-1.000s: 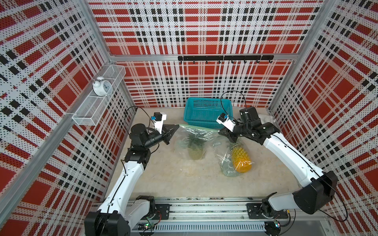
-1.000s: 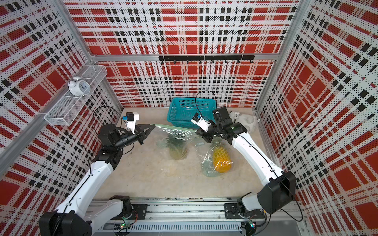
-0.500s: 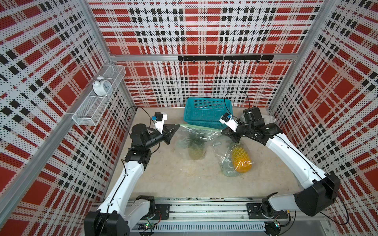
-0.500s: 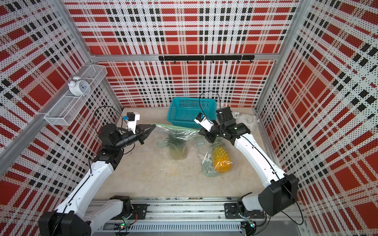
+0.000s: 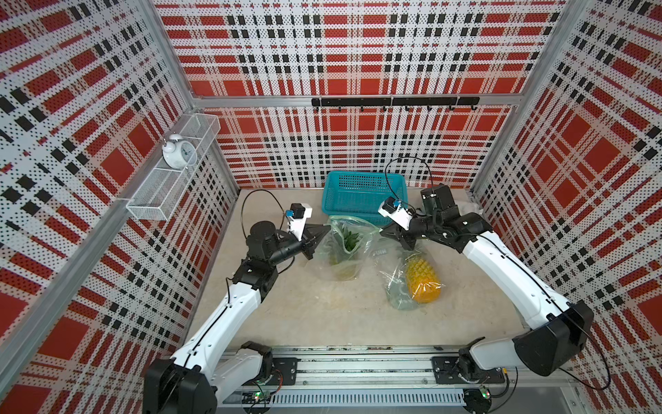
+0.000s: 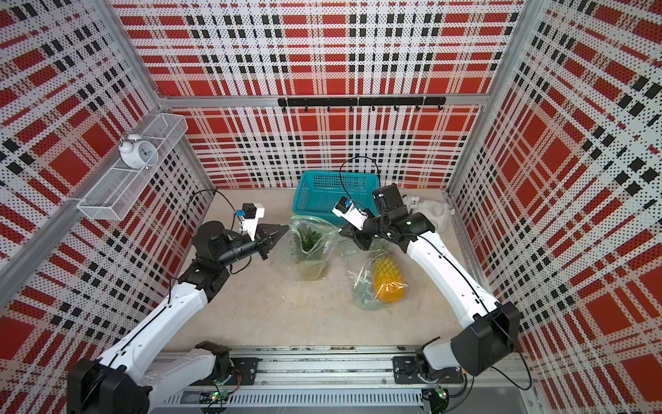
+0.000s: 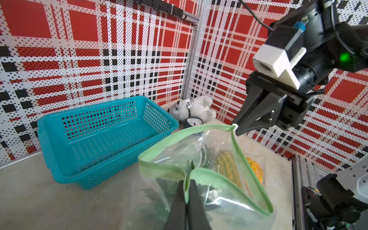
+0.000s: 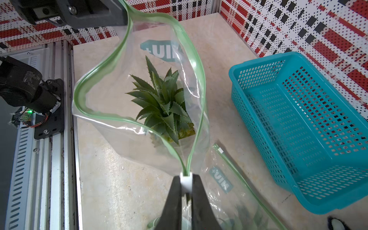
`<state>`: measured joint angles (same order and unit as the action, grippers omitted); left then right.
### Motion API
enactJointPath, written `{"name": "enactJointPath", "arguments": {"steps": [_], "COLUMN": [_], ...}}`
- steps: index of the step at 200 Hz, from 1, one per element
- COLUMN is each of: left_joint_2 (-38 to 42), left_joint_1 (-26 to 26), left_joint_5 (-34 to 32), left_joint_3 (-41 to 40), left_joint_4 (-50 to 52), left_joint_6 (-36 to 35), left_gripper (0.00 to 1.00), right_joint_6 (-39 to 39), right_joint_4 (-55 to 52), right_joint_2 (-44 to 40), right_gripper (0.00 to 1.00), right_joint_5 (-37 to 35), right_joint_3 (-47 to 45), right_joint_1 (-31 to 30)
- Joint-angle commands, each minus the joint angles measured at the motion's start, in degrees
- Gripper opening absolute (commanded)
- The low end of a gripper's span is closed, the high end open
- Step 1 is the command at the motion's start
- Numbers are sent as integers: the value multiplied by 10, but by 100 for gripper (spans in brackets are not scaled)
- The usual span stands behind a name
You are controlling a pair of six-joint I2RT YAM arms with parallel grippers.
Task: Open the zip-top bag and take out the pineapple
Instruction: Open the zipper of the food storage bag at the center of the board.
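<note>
L gripper (image 7: 186, 182) & R gripper (image 8: 186, 180) pinch zip-top bag (image 5: 345, 258) rim ends, mouth agape.

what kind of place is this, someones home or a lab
Probably a robot test cell, not a home: plaid perforated panels box in a table, two arms are mounted on a rail at its front, and a basket and clock look like staged props.

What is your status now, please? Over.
Left gripper, right gripper shut on zip-top bag rim. Mouth open, pineapple inside. Second bagged pineapple beside, not blocking.
</note>
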<state>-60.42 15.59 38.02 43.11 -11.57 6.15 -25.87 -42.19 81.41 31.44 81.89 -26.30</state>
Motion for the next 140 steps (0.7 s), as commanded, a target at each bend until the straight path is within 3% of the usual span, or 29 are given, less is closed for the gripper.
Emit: {"name": "enactJointPath", "arguments": {"steps": [1, 90, 140], "left_joint_2": [13, 8, -18], "left_joint_1": [4, 15, 52], "left_joint_5": [-57, -104, -150], "left_joint_3": [-21, -79, -88], "left_joint_4": [-13, -32, -21], "left_joint_6": [-3, 3, -16], "left_gripper": [0, 0, 0], "right_joint_6": [-3, 4, 8], "right_joint_4": [-1, -6, -3], "right_joint_2": [16, 56, 65], "right_gripper": [5, 6, 7], "right_joint_5": [9, -42, -63], "right_joint_3": [19, 20, 6], "right_joint_1": [-12, -34, -39]}}
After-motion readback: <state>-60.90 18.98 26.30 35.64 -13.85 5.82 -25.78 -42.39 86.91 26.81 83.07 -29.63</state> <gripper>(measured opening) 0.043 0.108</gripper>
